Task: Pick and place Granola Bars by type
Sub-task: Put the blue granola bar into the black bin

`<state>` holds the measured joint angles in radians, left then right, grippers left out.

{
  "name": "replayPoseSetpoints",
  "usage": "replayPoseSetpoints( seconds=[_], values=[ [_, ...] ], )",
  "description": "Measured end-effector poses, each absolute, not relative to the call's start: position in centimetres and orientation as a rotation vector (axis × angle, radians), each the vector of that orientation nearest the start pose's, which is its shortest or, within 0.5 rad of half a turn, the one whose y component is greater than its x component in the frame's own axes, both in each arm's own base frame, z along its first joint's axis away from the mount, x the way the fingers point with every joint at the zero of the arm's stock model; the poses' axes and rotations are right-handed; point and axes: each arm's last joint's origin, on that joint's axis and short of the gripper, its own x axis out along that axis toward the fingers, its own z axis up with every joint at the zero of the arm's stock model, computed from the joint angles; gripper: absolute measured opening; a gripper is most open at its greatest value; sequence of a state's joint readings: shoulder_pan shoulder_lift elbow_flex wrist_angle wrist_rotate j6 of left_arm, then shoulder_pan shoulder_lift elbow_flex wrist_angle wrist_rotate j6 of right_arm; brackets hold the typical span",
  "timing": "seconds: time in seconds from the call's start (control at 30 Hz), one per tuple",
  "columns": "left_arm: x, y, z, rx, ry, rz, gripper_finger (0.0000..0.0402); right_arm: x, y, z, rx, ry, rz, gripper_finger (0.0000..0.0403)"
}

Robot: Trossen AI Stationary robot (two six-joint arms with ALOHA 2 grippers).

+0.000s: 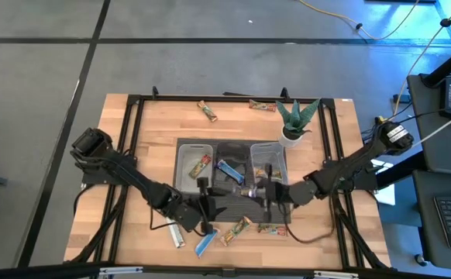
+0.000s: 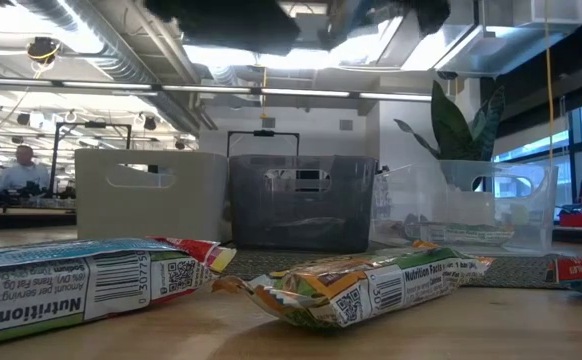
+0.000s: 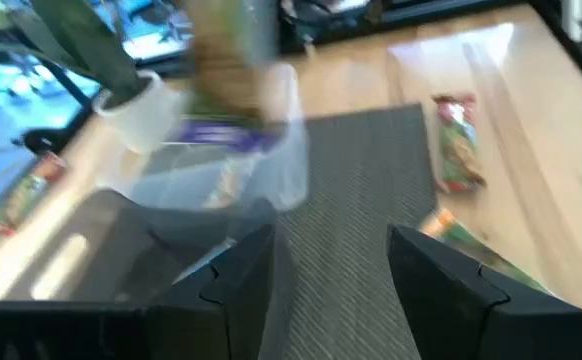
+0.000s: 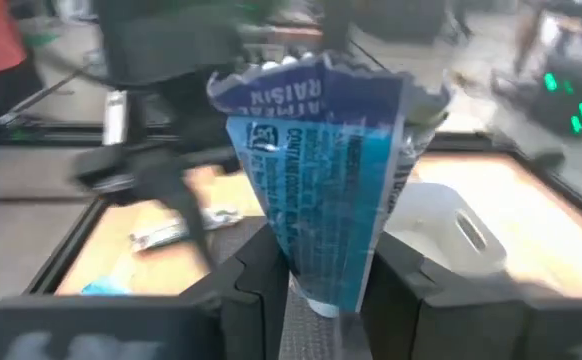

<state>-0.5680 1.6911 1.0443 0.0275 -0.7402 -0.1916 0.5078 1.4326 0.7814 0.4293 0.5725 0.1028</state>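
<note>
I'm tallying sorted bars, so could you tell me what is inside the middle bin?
The middle bin holds one blue bar. Both arms cover its near end, so more there cannot be ruled out.

Four granola bars (image 2: 361,288) lie before three bins (image 2: 303,200).

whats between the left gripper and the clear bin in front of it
Only bare dark ribbed mat lies between the open left gripper and the clear bin, as the left wrist view shows; no bar sits on that stretch.

Blue granola bar (image 4: 321,190) upright, pinched between right fingers (image 4: 256,290); tan/green bars (image 1: 237,229) flat along table's front edge.
</note>
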Motion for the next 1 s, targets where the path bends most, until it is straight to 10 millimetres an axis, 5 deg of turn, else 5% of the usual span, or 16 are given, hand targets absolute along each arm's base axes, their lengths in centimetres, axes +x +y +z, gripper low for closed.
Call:
replayPoseSetpoints(
  seconds=[0.5,1.0],
  values=[
    [27.9,-21.8,20.6,0.088,0.585,-0.051,0.0187,30.0,3.9,22.5,0.288,0.414,-0.071,0.0105],
    [27.5,-22.4,20.6,0.047,0.583,-0.057,0.0187,31.1,2.5,18.3,0.475,0.580,-0.212,0.0105]
  ],
)
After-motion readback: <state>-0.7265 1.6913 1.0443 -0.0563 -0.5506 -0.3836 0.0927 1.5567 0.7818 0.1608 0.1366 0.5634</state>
